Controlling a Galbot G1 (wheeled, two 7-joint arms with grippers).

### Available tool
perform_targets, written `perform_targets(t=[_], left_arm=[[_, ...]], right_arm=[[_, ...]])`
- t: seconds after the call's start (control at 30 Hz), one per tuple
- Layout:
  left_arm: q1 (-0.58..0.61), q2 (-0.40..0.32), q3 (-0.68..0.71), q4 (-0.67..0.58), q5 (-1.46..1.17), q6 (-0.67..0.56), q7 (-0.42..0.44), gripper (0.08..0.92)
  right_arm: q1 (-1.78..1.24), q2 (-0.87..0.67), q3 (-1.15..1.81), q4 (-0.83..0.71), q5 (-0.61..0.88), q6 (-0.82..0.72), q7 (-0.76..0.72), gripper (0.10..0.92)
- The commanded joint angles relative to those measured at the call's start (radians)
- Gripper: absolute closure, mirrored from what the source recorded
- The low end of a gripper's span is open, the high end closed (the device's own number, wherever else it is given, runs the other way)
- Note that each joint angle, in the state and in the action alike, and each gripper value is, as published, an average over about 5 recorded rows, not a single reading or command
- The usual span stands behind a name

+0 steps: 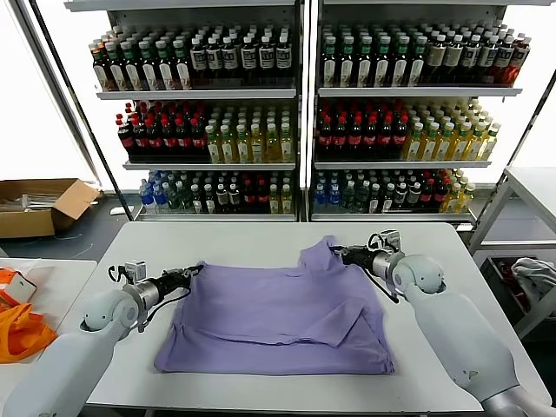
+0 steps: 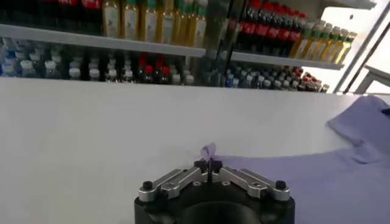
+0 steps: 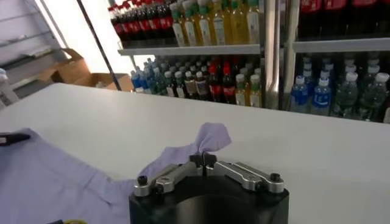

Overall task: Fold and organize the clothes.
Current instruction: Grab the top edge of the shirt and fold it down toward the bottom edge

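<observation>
Head view: a lavender T-shirt (image 1: 278,317) lies on the white surface (image 1: 261,239); my left gripper (image 1: 187,276) and right gripper (image 1: 339,253) each have jaws clamped on its edges.

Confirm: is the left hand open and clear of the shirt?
No. In the left wrist view the left hand is shut on a pinch of the T-shirt fabric at its edge.
</observation>
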Motion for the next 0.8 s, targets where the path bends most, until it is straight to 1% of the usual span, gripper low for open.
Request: perform_targets(t=[0.03, 0.23, 0.37, 0.47, 0.57, 0.8], left_arm=[[0.130, 0.054, -0.092, -0.225, -0.067, -0.026, -0.093, 0.905], [0.298, 0.119, -0.198, -0.368, -0.080, -0.011, -0.118, 0.906], [0.412, 0.146, -0.258, -0.463, -0.086, -0.012, -0.130, 0.906], [0.497, 0.151, -0.308, -0.527, -0.089, -0.009, -0.144, 0.906], [0.559, 0.147, -0.346, -0.566, -0.086, -0.005, -0.154, 0.906], [0.683, 0.146, -0.418, -0.602, -0.073, 0.000, -0.159, 0.906]], right_arm=[[-0.176, -0.081, 0.122, 0.245, 0.066, 0.000, -0.004, 0.919], [-0.346, -0.139, 0.225, 0.387, 0.102, 0.009, -0.002, 0.919], [-0.466, -0.166, 0.295, 0.464, 0.116, 0.024, 0.001, 0.919], [-0.566, -0.179, 0.375, 0.534, 0.139, 0.030, 0.003, 0.919], [-0.671, -0.181, 0.465, 0.609, 0.165, 0.037, 0.005, 0.919], [-0.905, -0.157, 0.588, 0.739, 0.181, 0.053, 0.001, 0.919]])
